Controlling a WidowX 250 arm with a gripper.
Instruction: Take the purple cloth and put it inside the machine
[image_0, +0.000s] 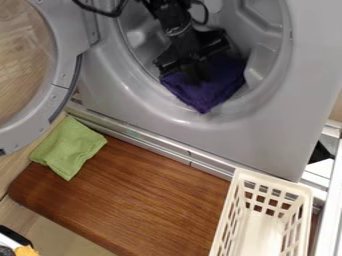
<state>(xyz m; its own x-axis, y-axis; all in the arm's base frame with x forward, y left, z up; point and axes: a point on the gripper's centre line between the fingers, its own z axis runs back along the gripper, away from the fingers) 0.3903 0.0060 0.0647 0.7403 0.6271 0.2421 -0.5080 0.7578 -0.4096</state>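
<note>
Far left, the round glass door (27, 65) stood swung open. Next, a folded green cloth (69, 148) lay on the brown wooden bench (140, 192), well apart from my work. At the mouth of the grey front-loading machine (267, 135), I had the black pincer (194, 70) angled down against the bunched purple cloth (207, 87). Whether it was clenched on the fabric or released, I could not tell. The cloth lay directly below it, spreading to either side, no clear long axis, one corner pointing out over the lower lip. I judged the next push should go inward, bringing that corner along. Far right: white slotted plastic basket (264, 227).
</note>
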